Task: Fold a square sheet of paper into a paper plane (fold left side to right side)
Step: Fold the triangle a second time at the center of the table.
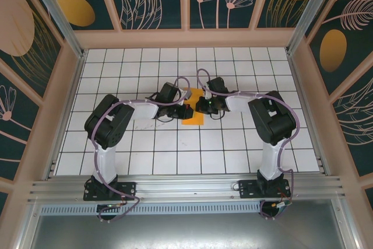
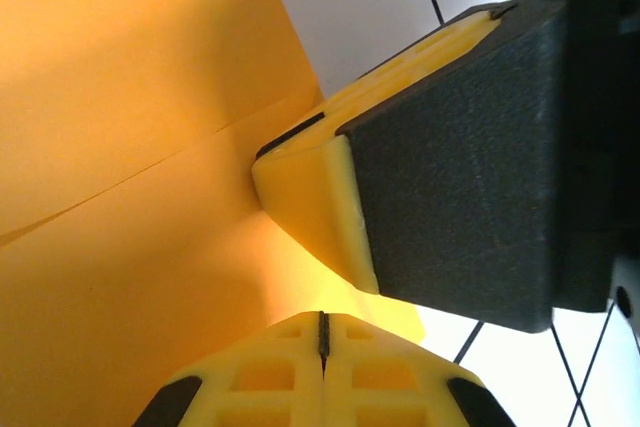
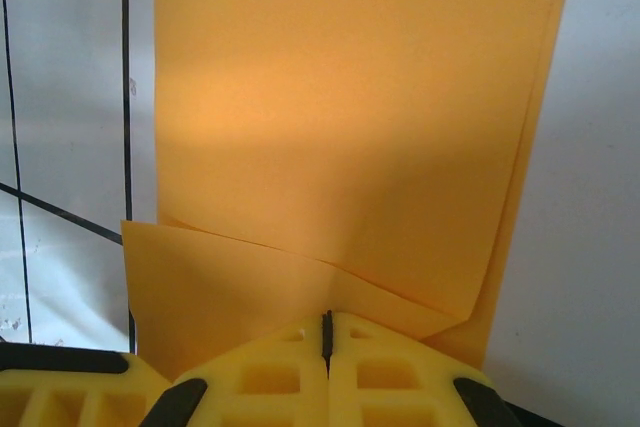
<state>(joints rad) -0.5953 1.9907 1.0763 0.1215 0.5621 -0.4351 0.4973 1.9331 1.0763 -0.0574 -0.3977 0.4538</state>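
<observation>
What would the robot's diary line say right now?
left claw: shut | right claw: shut | paper: partly folded, creased, both claw tips at it

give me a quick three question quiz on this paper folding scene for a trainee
1. True or false: the left gripper and the right gripper are both shut.
2. Multiple choice: the square sheet of paper lies
A) near the middle of the table, between the two grippers
B) in its far left corner
C) hanging off its near edge
3. Fill in: in the left wrist view a straight ___ runs across the paper.

Key: 1 true; 2 A; 3 crease
</observation>
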